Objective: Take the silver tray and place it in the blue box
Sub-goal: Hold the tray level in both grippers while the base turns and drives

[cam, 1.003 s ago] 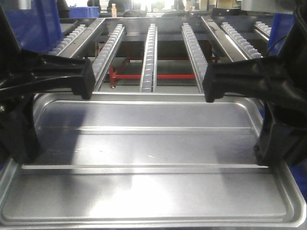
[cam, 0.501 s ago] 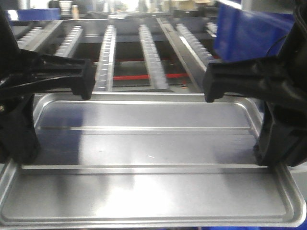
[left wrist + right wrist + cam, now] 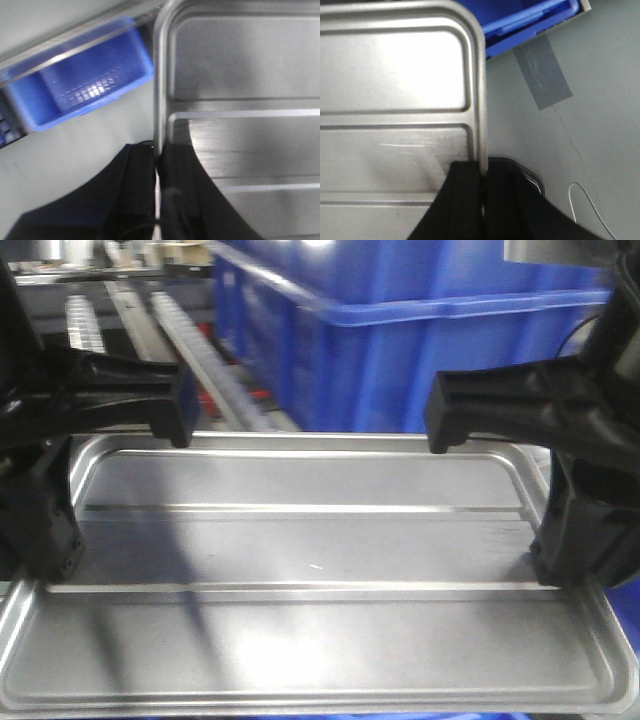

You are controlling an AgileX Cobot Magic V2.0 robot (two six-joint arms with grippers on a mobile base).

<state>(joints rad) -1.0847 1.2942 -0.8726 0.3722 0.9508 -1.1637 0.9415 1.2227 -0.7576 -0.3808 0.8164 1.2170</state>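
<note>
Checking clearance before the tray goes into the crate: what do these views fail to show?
Front view: blue box floor, hidden behind its near wall.
Front view: whatever lies under the silver tray, covered by it.
Wrist views: pad contact of left gripper and right gripper, dark and blurred.

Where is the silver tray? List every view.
Front-facing: silver tray fills the lower frame, in front of the blue box.
Left wrist: tray fills the right side, left tool clamped on its rim.
Right wrist: tray fills the left side, right tool clamped on its rim.
Shared landmark: the tray's straight ridges.
</note>
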